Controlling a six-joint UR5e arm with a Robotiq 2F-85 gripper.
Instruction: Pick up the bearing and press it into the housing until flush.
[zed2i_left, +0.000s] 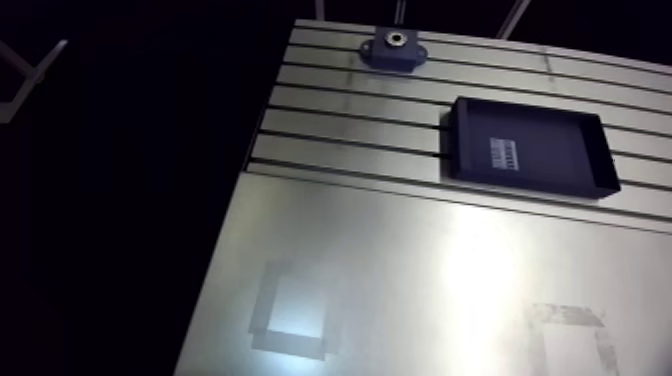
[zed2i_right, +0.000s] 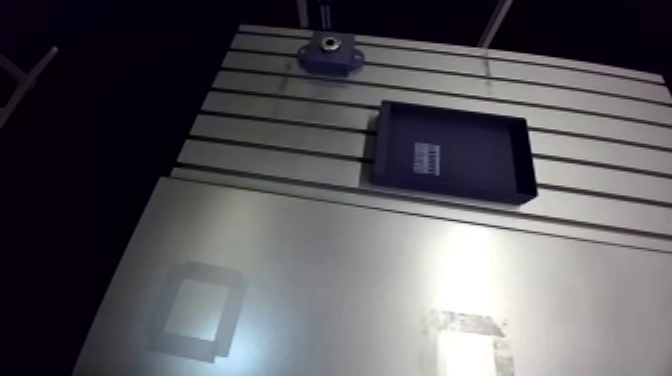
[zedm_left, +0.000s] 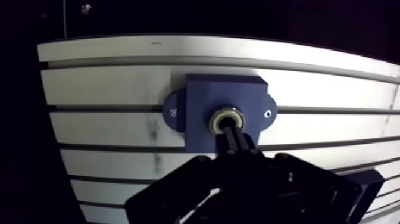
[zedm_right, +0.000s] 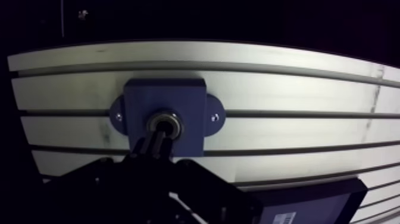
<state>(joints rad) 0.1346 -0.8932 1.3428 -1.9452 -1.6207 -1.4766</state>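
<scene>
The dark blue housing (zedm_left: 202, 95) is bolted to the slotted table near its far edge; the arm view shows it small at the back (zed2i_left: 392, 52). A silver bearing (zedm_left: 226, 113) sits in the housing's round bore; I cannot tell whether it is level with the face. In the wrist view my gripper (zedm_left: 231, 133) is shut, its two dark fingers pressed together. The tips hover just above the bearing, over its centre hole. Nothing is held between the fingers. The gripper's lower end just shows at the top edge of the arm view.
A shallow black tray (zed2i_left: 525, 150) with a white label lies on the slots on the near side of the housing, beside the gripper (zedm_right: 309, 205). Closer in, a smooth metal plate (zed2i_left: 420, 270) carries two taped square outlines (zed2i_left: 290, 312). The table edge drops off just past the housing.
</scene>
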